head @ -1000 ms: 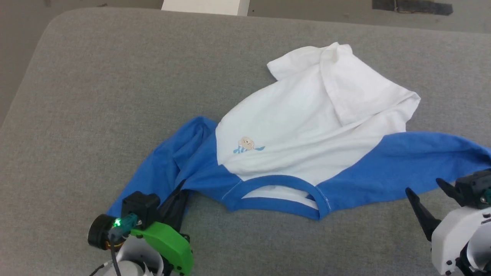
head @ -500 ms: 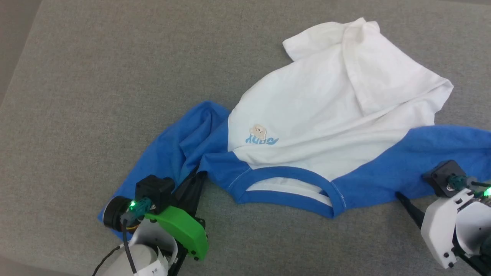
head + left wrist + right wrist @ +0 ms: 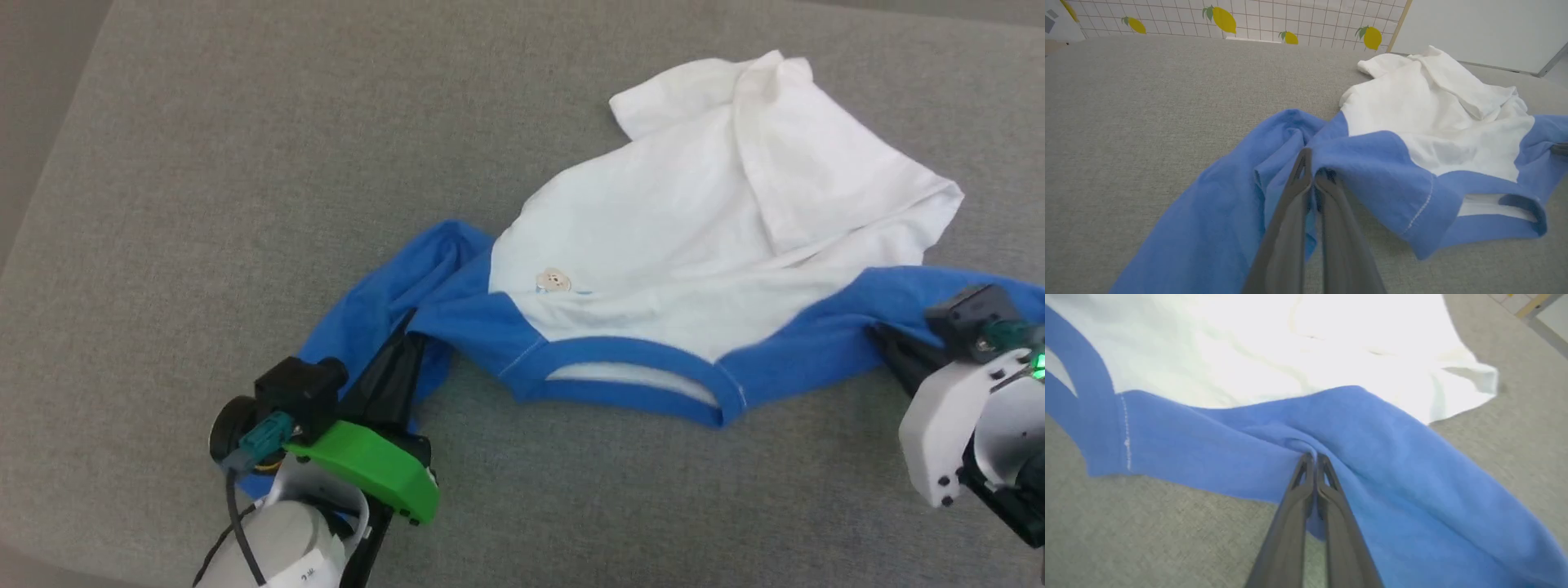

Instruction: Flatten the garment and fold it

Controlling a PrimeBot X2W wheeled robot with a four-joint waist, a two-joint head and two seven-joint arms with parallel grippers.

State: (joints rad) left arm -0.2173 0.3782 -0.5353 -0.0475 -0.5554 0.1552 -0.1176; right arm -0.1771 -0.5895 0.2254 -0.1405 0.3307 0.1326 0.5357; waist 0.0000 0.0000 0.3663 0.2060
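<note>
Lying crumpled on the grey fabric surface (image 3: 245, 163), the soft white T-shirt with bright blue sleeves (image 3: 694, 237) is not yet flat. Its hem is doubled over, beyond the blue collar (image 3: 637, 377). Left of the collar the left gripper (image 3: 408, 335) pinches a sleeve, and right of the collar the right gripper (image 3: 882, 335) is closed on the other sleeve. Spreading and all the folding remain.

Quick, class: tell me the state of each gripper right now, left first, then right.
Left gripper: shut on the garment, pinching blue fabric.
Right gripper: shut on the garment, pinching a blue fold.
</note>
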